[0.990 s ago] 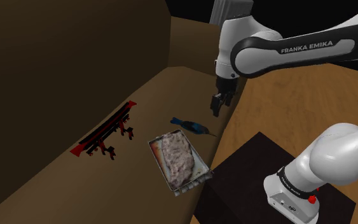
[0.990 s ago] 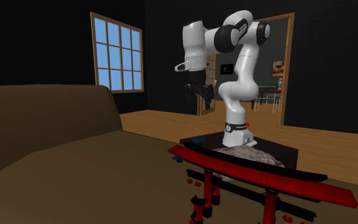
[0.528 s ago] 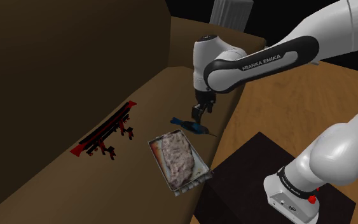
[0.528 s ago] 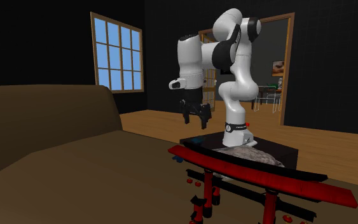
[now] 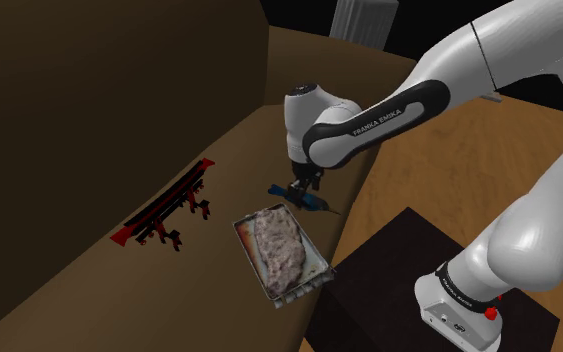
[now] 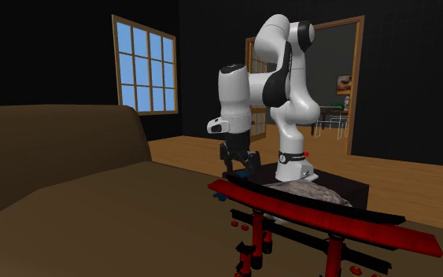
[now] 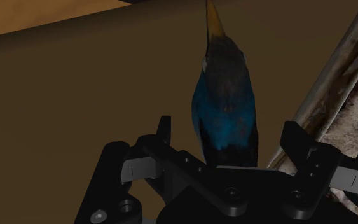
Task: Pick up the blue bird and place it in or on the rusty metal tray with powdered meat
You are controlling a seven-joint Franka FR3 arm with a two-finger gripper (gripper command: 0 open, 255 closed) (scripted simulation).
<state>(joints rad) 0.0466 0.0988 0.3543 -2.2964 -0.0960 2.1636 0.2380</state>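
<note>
My all-black two-finger gripper (image 5: pixel 304 190) hangs low over a small blue bird (image 5: pixel 309 202) with a dark head and an orange beak. The bird lies on a broad brown surface (image 5: pixel 219 150), close to its front edge. From the wrist camera, my gripper (image 7: pixel 229 135) is spread wide. Its fingers (image 7: pixel 163 132) stand apart on either side of the blue bird's (image 7: pixel 226 102) tail end, neither touching it, and the beak points away from my hand.

Just beside the bird lies a rusty rectangular metal tray (image 5: pixel 297 290) heaped with a pale, mottled mass of meat (image 5: pixel 277 245). Its rim (image 7: pixel 334 67) runs past one of my fingers in the wrist view.

Toward the shoulder view's left, well apart from bird and tray, a red and black model gate (image 5: pixel 164 212) rests on the same surface. In the second exterior view that gate (image 6: pixel 314 211) stands in the foreground, with the tray's meat (image 6: pixel 306 191) behind it. My gripper (image 6: pixel 239 161) is down near the surface beyond. A blue-paned window (image 6: pixel 143 67) is set in the dark wall. My black box stand (image 5: pixel 389 280) sits at the shoulder view's lower right.
</note>
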